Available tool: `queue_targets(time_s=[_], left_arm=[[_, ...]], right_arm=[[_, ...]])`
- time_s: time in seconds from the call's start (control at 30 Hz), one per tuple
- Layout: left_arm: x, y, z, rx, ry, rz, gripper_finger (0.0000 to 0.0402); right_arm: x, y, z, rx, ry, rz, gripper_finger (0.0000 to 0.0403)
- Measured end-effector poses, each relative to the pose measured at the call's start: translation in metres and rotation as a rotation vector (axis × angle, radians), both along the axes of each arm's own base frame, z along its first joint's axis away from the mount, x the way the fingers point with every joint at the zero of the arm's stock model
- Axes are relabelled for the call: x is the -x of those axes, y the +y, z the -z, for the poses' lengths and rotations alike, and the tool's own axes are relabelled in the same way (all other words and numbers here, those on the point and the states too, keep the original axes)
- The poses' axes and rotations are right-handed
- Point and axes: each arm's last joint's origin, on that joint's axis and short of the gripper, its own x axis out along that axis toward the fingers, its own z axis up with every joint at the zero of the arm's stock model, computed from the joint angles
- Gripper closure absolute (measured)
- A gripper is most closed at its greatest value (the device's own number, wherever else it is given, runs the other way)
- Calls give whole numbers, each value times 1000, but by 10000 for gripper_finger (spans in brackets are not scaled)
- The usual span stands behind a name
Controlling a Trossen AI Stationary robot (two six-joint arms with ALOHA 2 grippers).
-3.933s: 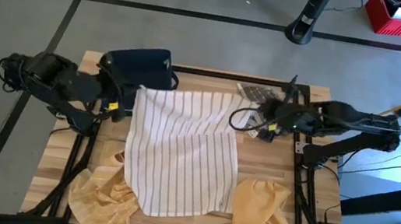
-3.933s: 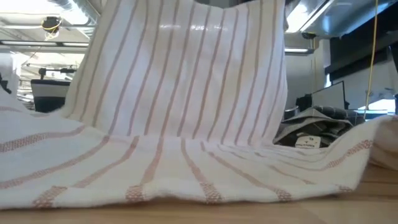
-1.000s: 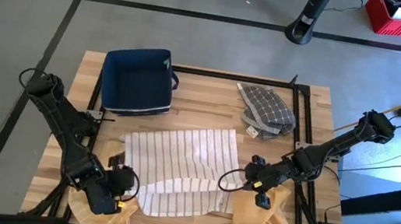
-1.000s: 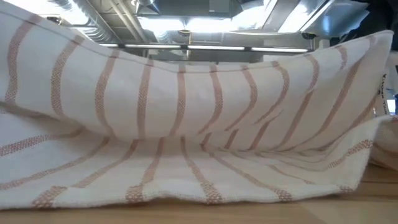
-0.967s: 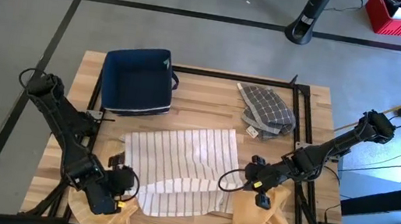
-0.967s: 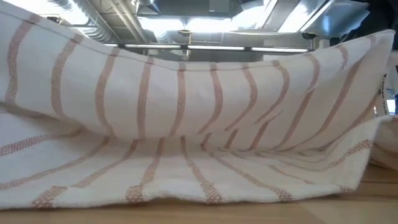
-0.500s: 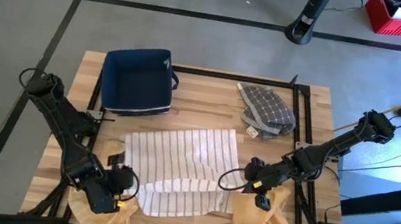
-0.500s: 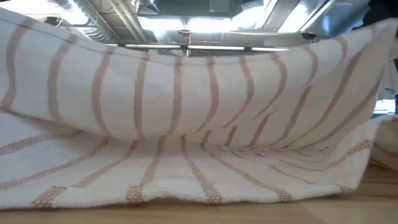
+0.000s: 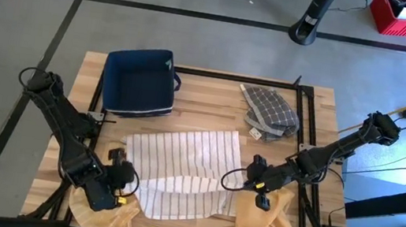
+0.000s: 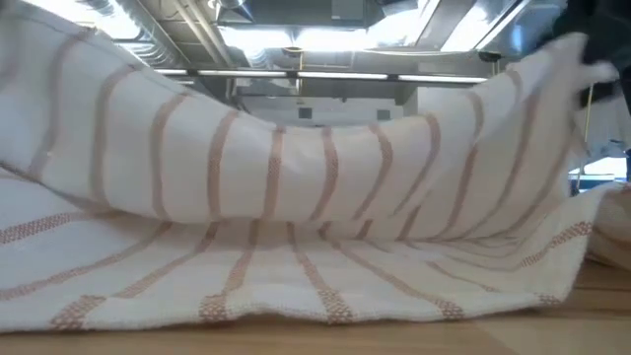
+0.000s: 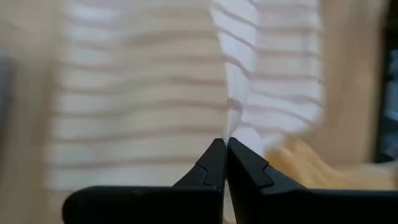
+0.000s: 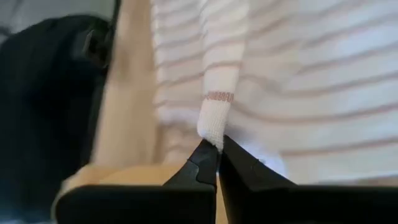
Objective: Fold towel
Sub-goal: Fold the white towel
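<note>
Towel: The striped towel (image 9: 183,170) lies across the middle of the wooden table (image 9: 212,103), toward its near edge, doubled over on itself. From my low camera its upper layer (image 10: 325,168) sags in an arc above the flat lower layer.

Left gripper: My left gripper (image 9: 128,179) sits low at the towel's near-left corner, pinched tight on the cloth. The left wrist camera shows the fingertips (image 11: 225,149) meeting on a thin fold of striped fabric (image 11: 233,118).

Right gripper: My right gripper (image 9: 252,174) is at the towel's right edge, clenched on a corner. In the right wrist camera the dark fingers (image 12: 216,152) nip a bunched white tip with a reddish band (image 12: 217,118).

Lift: Both held corners stand off the table, the left one higher in the low view, with the slack middle dipping between them.

Yellow cloths: One crumpled yellow cloth (image 9: 105,215) lies at the near-left corner just under the left gripper. Another (image 9: 264,218) lies at near right, beside the right gripper.

Bin: A dark blue bin (image 9: 140,81) stands at the far left of the table, apart from the towel.

Checked cloth: A grey checked cloth (image 9: 268,111) lies bunched at far right, well clear of the striped towel.
</note>
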Motion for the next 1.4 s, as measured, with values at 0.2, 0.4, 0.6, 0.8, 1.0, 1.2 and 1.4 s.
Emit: queue_targets(time_s=[0.2,0.4,0.6,0.8,1.0,1.2,1.4], left_arm=[[12,48,-18,-431,-153,-179,402],[16,91,-40,-701,-289,-313,402],[16,129,-55,-812,-276,-421,402],[16,161,-58,-869,-184,-541,402],[15,187,-39,-937,-47,-631,402],[17,202,-16,-966,58,-678,401],[14,210,0,-918,150,-668,366]], right_arm=[[-1,-24,-26,412,-169,215,395],[-7,-59,-48,820,-258,420,395],[-22,-107,-59,955,-220,527,395],[-27,-158,-54,912,-139,643,395],[-34,-196,-41,867,-79,710,395],[-47,-217,-25,813,-57,701,395],[-59,-225,-6,812,2,686,380]])
